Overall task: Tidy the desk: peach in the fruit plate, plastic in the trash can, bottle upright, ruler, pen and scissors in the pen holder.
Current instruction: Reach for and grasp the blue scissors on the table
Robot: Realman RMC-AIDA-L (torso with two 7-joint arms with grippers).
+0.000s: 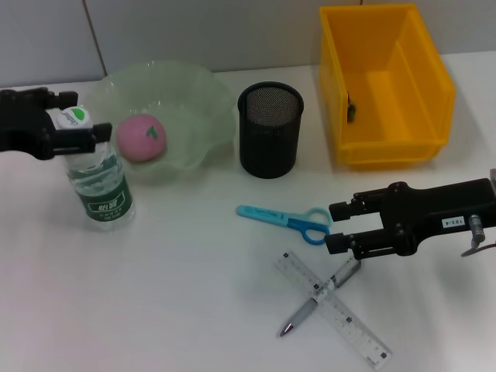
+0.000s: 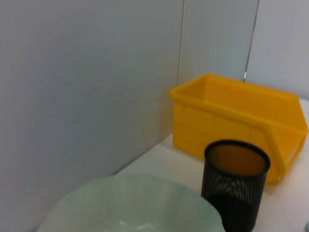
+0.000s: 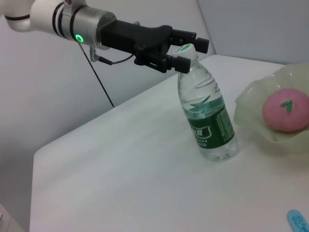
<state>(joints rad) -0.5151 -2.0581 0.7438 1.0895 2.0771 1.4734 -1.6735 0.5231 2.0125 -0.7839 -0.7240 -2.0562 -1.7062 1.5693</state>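
The left gripper (image 1: pixel 76 130) has its fingers opening around the cap of the upright bottle (image 1: pixel 101 182). The right gripper (image 1: pixel 339 227) hangs with fingers spread just above the pen (image 1: pixel 318 298), with the scissors (image 1: pixel 285 219) just beside its fingertips.

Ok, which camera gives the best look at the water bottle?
The right wrist view: the whole bottle stands upright on the table, label and cap visible, the left end effector at its cap. The head view shows it from above, beside the fruit plate. The left wrist view does not show it.
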